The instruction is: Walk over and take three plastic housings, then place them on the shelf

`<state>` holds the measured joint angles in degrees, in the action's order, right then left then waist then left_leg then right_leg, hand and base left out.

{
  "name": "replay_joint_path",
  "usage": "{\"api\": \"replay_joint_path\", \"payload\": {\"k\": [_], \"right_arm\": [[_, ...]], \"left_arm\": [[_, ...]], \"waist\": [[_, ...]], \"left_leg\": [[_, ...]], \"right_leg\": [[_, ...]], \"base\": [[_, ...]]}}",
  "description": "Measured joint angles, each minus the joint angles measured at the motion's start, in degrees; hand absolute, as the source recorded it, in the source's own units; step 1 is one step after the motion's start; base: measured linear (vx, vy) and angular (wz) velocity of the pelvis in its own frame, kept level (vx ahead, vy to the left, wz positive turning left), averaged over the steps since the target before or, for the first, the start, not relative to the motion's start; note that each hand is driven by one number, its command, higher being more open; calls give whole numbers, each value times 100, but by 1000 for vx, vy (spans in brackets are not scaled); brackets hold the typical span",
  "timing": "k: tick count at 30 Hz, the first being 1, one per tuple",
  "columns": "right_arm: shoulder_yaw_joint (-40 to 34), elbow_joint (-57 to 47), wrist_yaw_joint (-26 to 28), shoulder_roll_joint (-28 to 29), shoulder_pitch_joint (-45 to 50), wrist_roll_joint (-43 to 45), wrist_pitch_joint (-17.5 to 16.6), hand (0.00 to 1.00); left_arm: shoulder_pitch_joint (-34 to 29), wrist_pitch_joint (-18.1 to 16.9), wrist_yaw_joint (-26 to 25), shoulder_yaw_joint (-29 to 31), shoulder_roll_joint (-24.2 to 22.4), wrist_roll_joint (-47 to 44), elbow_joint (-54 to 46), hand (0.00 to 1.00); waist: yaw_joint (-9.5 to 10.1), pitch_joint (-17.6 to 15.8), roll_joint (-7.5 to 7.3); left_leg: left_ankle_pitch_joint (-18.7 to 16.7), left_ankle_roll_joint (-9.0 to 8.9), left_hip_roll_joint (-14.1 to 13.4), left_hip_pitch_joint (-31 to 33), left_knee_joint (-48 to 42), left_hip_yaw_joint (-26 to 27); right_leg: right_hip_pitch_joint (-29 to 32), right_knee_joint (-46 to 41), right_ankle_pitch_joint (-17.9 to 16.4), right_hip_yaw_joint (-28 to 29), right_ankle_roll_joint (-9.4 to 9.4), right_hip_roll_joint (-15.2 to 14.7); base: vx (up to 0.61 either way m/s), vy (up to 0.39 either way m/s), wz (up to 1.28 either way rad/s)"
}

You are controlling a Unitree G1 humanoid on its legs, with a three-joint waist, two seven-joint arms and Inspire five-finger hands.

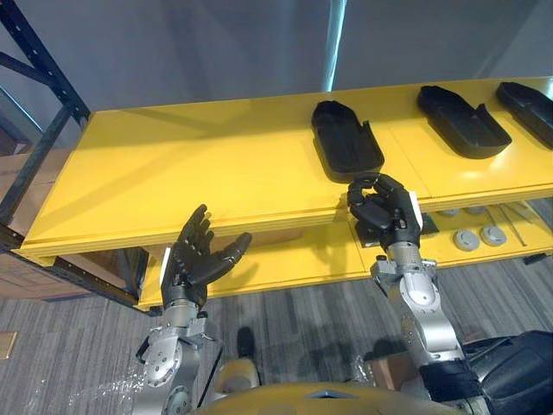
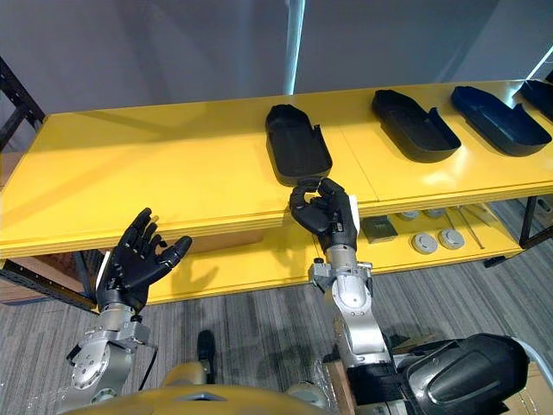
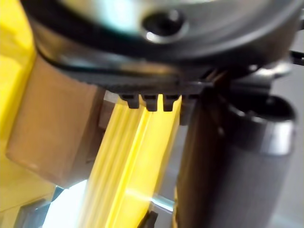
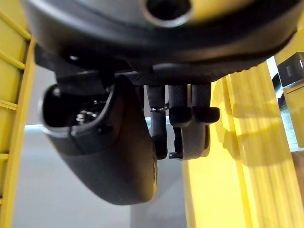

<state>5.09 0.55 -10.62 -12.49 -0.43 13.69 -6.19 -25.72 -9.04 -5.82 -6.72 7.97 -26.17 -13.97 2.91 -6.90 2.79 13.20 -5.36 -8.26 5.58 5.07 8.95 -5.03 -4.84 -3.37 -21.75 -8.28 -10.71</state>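
Plastic housings (image 2: 415,125) on yellow shelf (image 2: 130,173), right robot hand (image 2: 333,216) curled empty beside nearest housing (image 2: 296,143), left robot hand (image 2: 130,264) spread wide

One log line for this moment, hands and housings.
left hand open, idle | right hand curled, empty, beside nearest housing at shelf front | other housings lying farther right

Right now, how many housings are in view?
3 housings in full, all on the top shelf: one mid-shelf, one to its right, one further right. A dark shape cut off at the right edge may be a fourth.
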Motion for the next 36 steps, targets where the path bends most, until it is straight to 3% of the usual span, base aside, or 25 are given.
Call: {"api": "replay_joint_path", "payload": {"k": [9, 22, 25, 26, 27, 28, 36], "right_arm": [[-4, 893, -106, -62, -710, -6, 458, 0], [-143, 2387, 54, -379, -1980, 18, 463, 0], [-152, 2783, 108, -579, -2300, 31, 464, 0], [-175, 2927, 143, -608, -2453, 48, 464, 0], [-184, 3043, 168, -658, -2575, 92, 464, 0], [-186, 3113, 183, -687, -2636, 119, 464, 0], [-277, 3807, 295, -894, -3273, 128, 468, 0]], "left_arm": [[151, 56, 5, -92, 0, 8, 150, 100], [187, 303, 110, -212, 60, 4, 362, 100], [357, 338, 124, -382, 182, 4, 533, 100], [382, 338, 137, -404, 205, 4, 559, 100], [375, 344, 165, -443, 208, 5, 560, 100], [388, 353, 183, -443, 214, 4, 560, 100], [506, 384, 201, -436, 220, 3, 573, 100]], "waist": [[5, 57, 95], [63, 38, 189], [168, 24, 176], [174, -8, 88], [221, -10, 213], [234, -9, 216], [373, -89, 237]], "left_leg": [[35, 2, 28, 1, 0, -152], [34, -14, 76, 29, 3, -447], [-191, -270, 105, 84, 4, -451], [-235, -179, 183, 89, -34, -453], [-75, -28, 164, 87, -81, -557], [-2, 23, 169, 87, -72, -567], [56, 87, 205, 102, -19, -678]], "right_leg": [[-87, -8, -2, -130, -1, 0], [-195, -49, -24, -329, -16, 2], [-197, 21, 7, -394, 1, -18], [-186, 69, 15, -414, -16, -133], [-214, 31, 9, -400, -44, -69], [-217, -10, 16, -374, -25, -56], [-217, -128, -13, -459, -84, -103]], "base": [[-13, -18, 7], [-30, -23, 9], [-30, -17, 10], [0, 0, 0], [0, 0, 0], [47, -32, -2], [3, -30, 7]]}}
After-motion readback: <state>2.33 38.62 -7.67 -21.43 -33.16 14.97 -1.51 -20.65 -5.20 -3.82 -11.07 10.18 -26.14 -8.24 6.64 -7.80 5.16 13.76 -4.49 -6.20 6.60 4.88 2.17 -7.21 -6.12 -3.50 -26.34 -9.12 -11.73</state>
